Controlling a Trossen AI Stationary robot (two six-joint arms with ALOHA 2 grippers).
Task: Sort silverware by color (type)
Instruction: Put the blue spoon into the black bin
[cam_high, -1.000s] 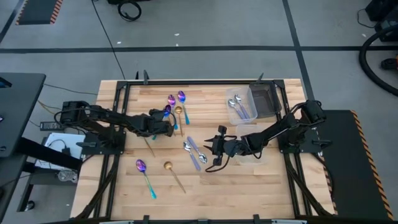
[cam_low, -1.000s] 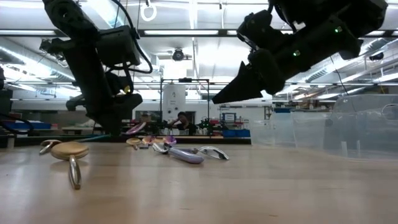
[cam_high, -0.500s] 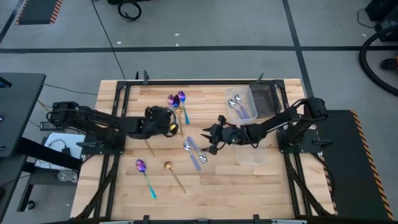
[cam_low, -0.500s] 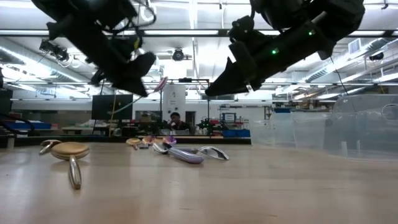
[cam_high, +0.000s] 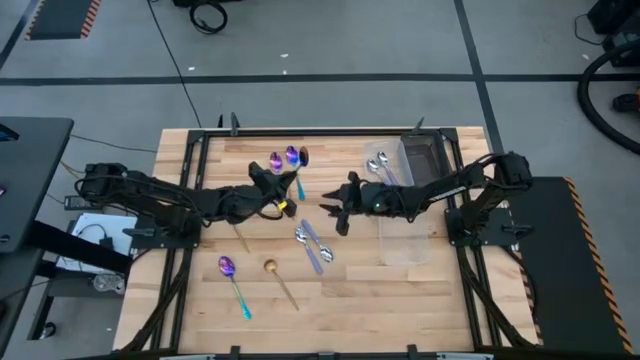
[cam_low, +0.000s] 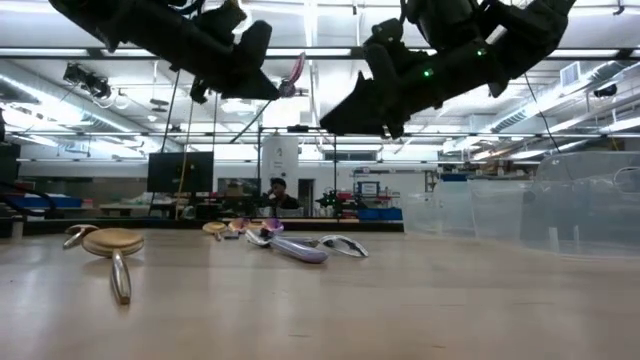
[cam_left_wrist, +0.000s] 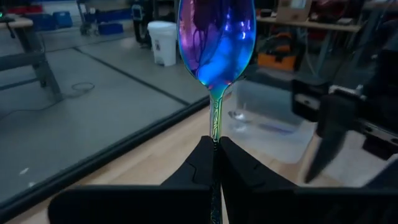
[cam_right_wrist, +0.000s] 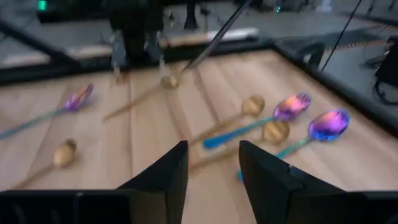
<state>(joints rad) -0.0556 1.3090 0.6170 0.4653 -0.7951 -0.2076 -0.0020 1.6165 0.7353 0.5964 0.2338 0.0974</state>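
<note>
Left end effector is clamped on the stem of a purple spoon, raised off the desk with the bowl pointing away from the wrist, just short of the purple pair by the far edge. Right end effector hovers parted and empty near mid-desk, nearest the silver spoons. Open wood lies nearer the front edge.

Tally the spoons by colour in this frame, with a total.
purple-blue spoons: 4, one held in the left gripper
gold spoons: 4
silver spoons: 4, two in the clear container
Total: 12
</note>
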